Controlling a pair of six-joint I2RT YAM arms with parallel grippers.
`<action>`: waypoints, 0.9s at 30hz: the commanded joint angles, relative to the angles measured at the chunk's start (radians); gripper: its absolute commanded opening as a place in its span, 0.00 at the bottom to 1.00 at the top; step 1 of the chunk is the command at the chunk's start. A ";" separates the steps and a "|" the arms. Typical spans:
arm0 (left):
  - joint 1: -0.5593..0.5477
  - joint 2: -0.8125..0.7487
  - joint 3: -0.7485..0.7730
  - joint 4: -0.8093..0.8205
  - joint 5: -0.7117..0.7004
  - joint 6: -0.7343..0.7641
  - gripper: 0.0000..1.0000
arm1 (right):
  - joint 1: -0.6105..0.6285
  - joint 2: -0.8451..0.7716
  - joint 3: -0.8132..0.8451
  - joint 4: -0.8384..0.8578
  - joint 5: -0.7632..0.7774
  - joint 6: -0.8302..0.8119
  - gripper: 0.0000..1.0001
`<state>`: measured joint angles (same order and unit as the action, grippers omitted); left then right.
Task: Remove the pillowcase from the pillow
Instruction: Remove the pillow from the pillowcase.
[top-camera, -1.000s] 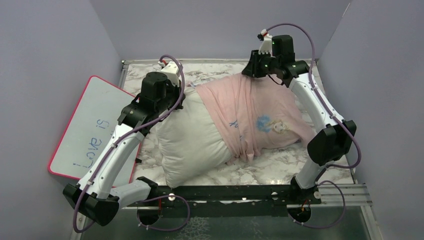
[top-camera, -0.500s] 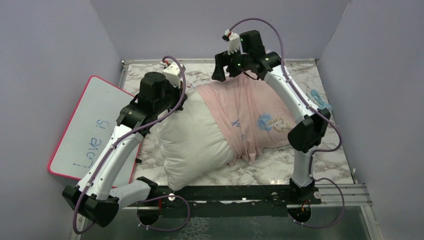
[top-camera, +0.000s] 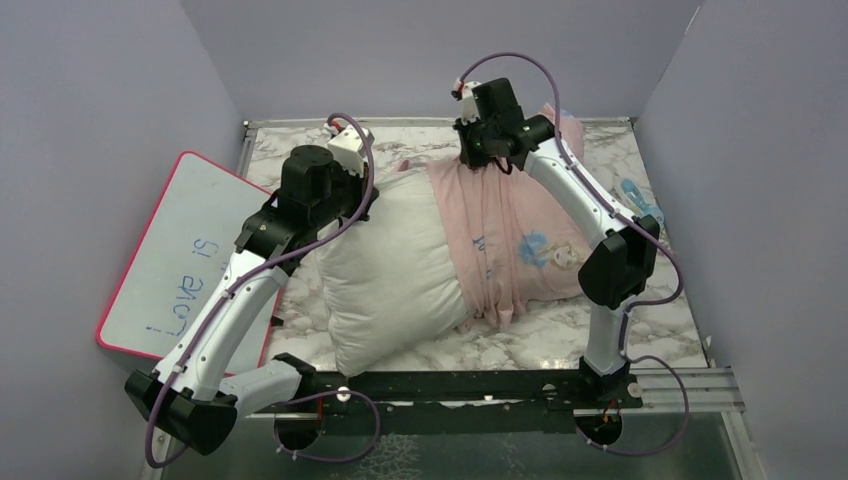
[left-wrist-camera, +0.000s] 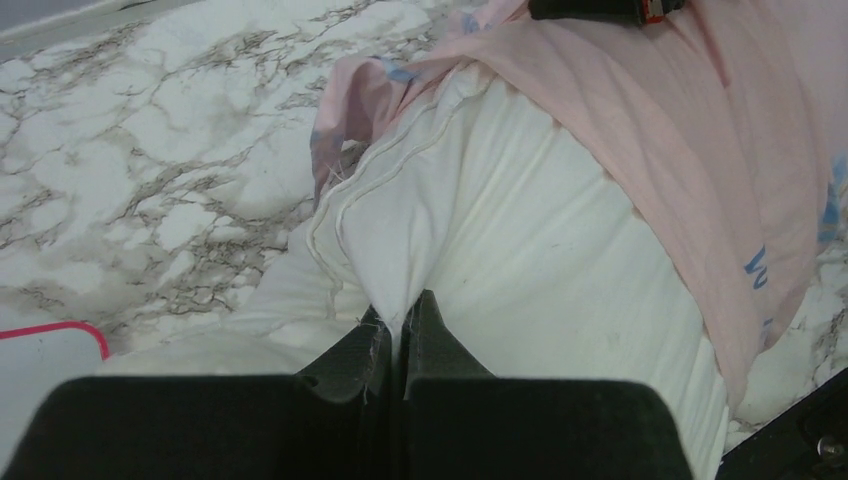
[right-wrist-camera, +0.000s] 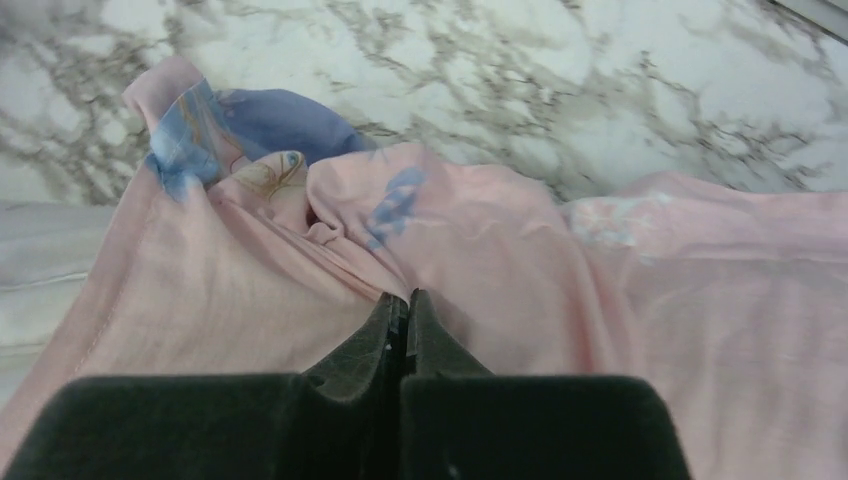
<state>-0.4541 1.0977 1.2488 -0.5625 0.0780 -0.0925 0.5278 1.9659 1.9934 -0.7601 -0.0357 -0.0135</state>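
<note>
The plain white pillow (top-camera: 385, 270) lies across the marble table, its left half bare. The pale pink pillowcase (top-camera: 520, 225) with a small princess print covers its right half. My left gripper (top-camera: 362, 198) is at the pillow's far left corner; the left wrist view shows it (left-wrist-camera: 402, 318) shut on a pinch of the white pillow (left-wrist-camera: 520, 230) near the seam, with the pillowcase (left-wrist-camera: 700, 120) beyond. My right gripper (top-camera: 482, 160) is at the case's far edge; the right wrist view shows it (right-wrist-camera: 404, 296) shut on a fold of the pink pillowcase (right-wrist-camera: 560, 260).
A pink-edged whiteboard (top-camera: 180, 260) leans against the left wall. A small blue item (top-camera: 632, 192) lies at the right edge of the marble table (top-camera: 560, 340). Purple walls close in on three sides. The black rail (top-camera: 450, 385) runs along the near edge.
My right arm has come down a little, and its gripper has just shut on the pink case, which has bunched up and bared more white pillow. My left arm has barely moved.
</note>
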 joint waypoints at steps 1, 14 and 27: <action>0.005 -0.047 0.019 0.056 -0.113 0.016 0.00 | -0.165 -0.016 0.030 0.010 0.302 0.042 0.01; 0.005 -0.047 0.021 0.030 -0.169 0.014 0.00 | -0.220 -0.102 0.019 -0.002 -0.091 0.126 0.26; 0.005 -0.035 0.035 0.043 -0.126 -0.005 0.00 | -0.038 -0.041 -0.056 -0.125 -0.211 -0.013 0.79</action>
<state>-0.4576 1.0977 1.2449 -0.5850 -0.0109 -0.0959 0.4366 1.8736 1.9778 -0.8021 -0.3073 0.0414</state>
